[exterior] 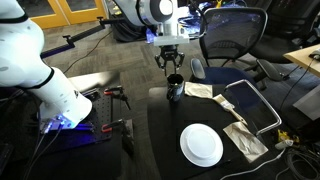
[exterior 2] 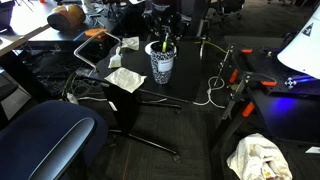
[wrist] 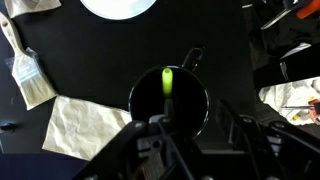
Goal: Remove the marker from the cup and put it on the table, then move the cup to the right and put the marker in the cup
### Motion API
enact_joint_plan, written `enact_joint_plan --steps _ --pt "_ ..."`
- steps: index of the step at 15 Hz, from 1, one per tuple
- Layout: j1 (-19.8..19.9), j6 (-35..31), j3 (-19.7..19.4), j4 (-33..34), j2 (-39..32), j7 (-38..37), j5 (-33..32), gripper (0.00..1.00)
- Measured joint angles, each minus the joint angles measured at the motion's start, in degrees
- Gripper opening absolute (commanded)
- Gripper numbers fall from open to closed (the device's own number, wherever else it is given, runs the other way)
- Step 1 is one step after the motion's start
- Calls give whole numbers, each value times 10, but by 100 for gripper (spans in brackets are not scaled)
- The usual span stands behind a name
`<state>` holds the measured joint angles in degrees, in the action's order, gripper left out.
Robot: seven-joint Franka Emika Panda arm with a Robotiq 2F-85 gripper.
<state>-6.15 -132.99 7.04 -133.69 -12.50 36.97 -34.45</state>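
The arm [exterior: 155, 12] is glossy white with rounded segments, ending in black fingers [wrist: 128, 145].

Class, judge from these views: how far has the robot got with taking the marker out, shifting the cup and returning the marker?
Done: nothing yet; the marker stands in the cup. In hand: the open gripper hangs above the marker, not gripping it. Left: lift it out onto the table, move the cup right, put the marker back.
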Motion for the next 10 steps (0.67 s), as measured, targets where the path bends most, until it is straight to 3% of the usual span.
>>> enact_joint_plan --steps 10 --pt "7 -2 -1 18 -12 1 0 35"
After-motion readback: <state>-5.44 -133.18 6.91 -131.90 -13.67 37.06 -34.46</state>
